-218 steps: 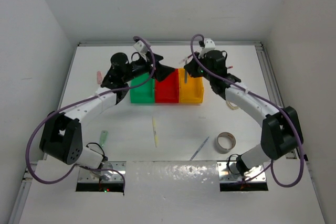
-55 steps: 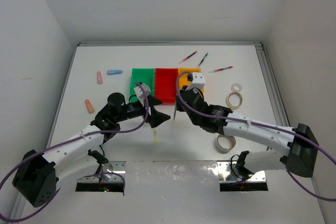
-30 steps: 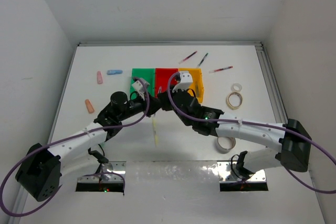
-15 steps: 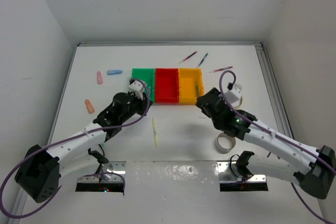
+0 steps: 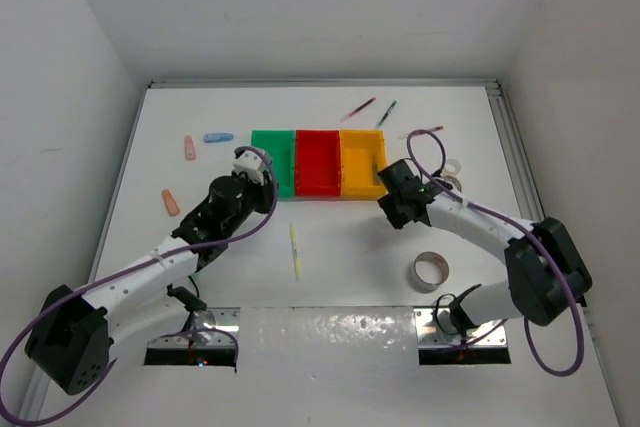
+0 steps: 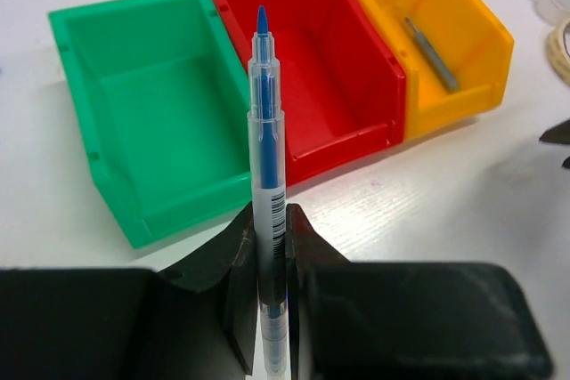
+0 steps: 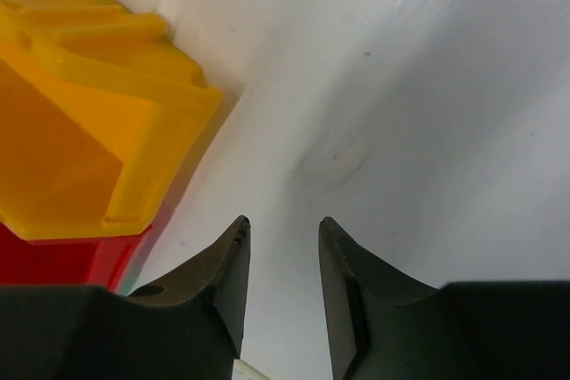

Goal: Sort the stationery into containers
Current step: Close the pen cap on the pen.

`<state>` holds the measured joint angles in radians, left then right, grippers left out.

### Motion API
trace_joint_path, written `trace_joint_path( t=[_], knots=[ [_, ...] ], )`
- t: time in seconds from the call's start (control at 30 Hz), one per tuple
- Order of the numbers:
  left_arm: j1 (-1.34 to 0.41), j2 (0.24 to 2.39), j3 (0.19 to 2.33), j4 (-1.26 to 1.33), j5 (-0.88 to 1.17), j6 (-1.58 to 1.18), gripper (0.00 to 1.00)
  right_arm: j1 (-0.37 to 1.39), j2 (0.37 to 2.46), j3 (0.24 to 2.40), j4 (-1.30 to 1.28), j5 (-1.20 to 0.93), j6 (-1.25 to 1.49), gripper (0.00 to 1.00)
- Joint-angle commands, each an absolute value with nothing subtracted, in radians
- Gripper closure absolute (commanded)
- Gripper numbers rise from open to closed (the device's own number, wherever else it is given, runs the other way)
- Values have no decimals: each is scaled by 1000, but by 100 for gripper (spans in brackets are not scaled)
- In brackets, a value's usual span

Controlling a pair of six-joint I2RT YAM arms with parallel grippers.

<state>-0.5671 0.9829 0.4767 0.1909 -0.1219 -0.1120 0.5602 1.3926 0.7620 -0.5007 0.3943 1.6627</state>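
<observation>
Left claw [image 6: 272, 246] clamps the blue pen [image 6: 265, 131]; right claw [image 7: 280, 264], parted and seemingly empty, has withdrawn beside the yellow bin [image 7: 80, 131].

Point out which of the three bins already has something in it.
The yellow-orange bin at the row's right end: a dark pen lies inside; the green bin and red bin hold nothing.

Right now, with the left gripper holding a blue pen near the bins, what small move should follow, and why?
Probably swing the left gripper, shut on the blue pen, rightward until the pen hangs over the yellow bin. The only item sorted so far, a dark pen, lies there; the green bin and red bin look empty.
</observation>
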Motion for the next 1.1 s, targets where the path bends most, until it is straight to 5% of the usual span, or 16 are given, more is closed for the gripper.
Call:
trace_joint_path(
  t=[0.0, 0.93, 1.07],
  knots=[
    [-548, 950, 476, 244, -181, -95, 100, 540, 1442, 766, -447, 275, 1788, 65],
    [-502, 959, 471, 270, -178, -94, 100, 422, 1603, 730, -443, 190, 1810, 67],
    [-502, 957, 469, 272, -176, -94, 100, 410, 1618, 715, -439, 184, 1807, 76]
  ],
)
